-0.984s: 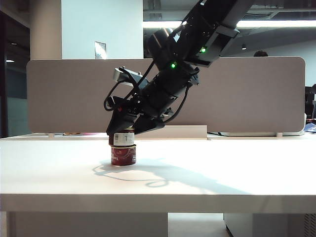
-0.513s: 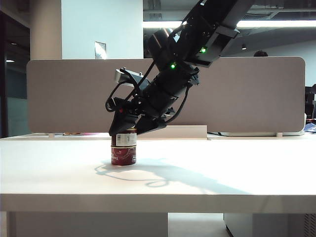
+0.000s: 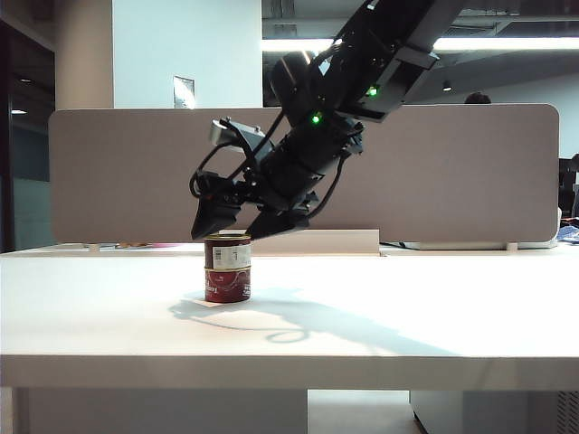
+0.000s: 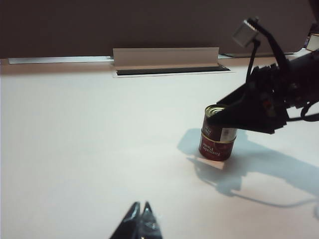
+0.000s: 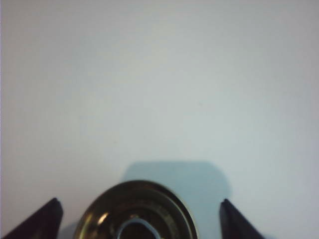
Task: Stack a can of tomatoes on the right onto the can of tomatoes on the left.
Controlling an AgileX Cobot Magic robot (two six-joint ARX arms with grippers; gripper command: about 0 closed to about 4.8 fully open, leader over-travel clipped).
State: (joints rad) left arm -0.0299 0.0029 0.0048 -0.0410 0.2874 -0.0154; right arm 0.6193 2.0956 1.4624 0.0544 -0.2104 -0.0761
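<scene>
Two red tomato cans stand stacked on the white table: the upper can (image 3: 227,253) sits on the lower can (image 3: 226,284). In the left wrist view the upper can (image 4: 217,123) is partly hidden by my right gripper and the lower can (image 4: 215,148) is in plain sight. My right gripper (image 3: 228,230) hangs just over the stack, open, its fingertips (image 5: 51,209) wide on either side of the upper can's metal lid (image 5: 137,211) and clear of it. My left gripper (image 4: 141,209) is shut and holds nothing, well short of the cans over bare table.
A grey partition (image 3: 470,172) runs along the table's far edge, with a white cable tray (image 4: 165,56) at its foot. The right arm (image 3: 362,72) slants down from the upper right. The table's front edge (image 3: 289,362) is near the camera.
My right gripper has opened and let go of the upper can, which now rests on the lower one. The fingers have lifted slightly above it.
</scene>
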